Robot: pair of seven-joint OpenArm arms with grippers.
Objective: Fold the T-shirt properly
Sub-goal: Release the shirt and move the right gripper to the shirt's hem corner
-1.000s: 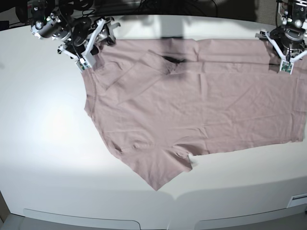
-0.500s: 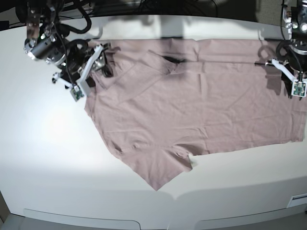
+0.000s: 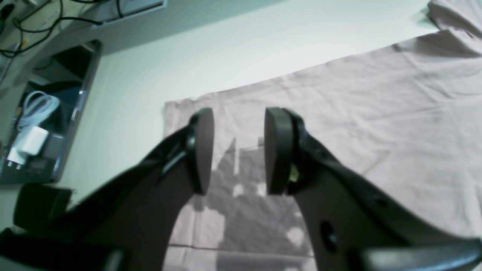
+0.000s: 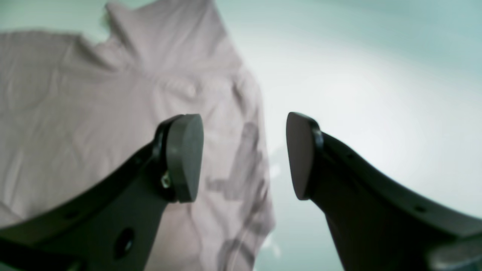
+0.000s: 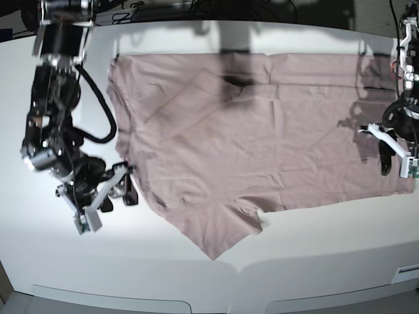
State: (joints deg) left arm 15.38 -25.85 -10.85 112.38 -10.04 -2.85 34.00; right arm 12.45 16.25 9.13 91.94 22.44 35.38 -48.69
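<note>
Base view shows the T-shirt (image 5: 262, 137) partly folded on the white counter (image 5: 78, 261). Left tool (image 5: 393, 159) hovers over its hem edge, pads parted, gripping nothing. Right tool (image 5: 108, 196) hangs beside the shoulder edge, spread wide, empty.

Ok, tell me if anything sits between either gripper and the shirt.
Nothing visible does. The left gripper hangs open right over the T-shirt, and the right gripper hangs open above its edge, with only bare table alongside.
</note>
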